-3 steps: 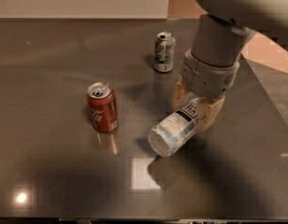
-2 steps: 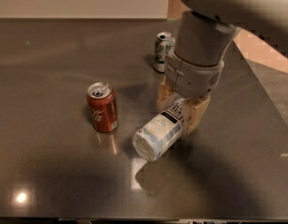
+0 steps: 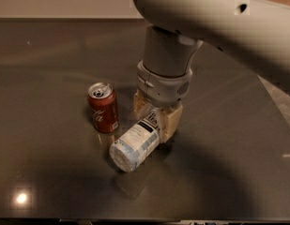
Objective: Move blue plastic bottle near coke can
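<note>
The red coke can (image 3: 103,108) stands upright on the dark table (image 3: 46,69), left of centre. The blue plastic bottle (image 3: 134,144) lies tilted, its base towards the camera and its label with a dark square facing up, just right of the can and close to it. My gripper (image 3: 157,117) comes down from above and is shut on the bottle's upper end, its tan fingers (image 3: 172,121) on either side. The bottle's cap is hidden inside the gripper. The bottle's lower end is at or just above the table.
My large pale arm (image 3: 215,18) fills the upper right and hides the table behind it; the white-and-green can is out of view behind it. The table's right edge (image 3: 271,93) runs diagonally at the right.
My gripper has carried the bottle leftward and lower, from well right of the coke can to right beside it. The can has not moved.
</note>
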Tool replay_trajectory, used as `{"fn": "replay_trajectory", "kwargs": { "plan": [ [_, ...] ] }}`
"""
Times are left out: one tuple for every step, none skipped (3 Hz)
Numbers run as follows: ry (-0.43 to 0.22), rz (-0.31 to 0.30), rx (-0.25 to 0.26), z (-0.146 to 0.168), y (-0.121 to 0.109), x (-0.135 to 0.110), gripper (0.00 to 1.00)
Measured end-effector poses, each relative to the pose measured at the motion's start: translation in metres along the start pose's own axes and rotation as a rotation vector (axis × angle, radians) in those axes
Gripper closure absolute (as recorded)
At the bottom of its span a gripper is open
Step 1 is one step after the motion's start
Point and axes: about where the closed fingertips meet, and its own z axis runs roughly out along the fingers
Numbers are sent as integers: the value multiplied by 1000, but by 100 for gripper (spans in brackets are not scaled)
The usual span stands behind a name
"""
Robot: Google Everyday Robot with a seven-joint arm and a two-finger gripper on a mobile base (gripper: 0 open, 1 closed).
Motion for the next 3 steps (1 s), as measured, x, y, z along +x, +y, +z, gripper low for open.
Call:
{"fn": "replay_trajectory", "kwargs": {
  "plan": [
    [17, 15, -16, 13, -13, -2, 83],
    [35, 55, -22, 19, -28, 6, 59],
    [45, 98, -17, 20, -42, 19, 35]
  ]
}}
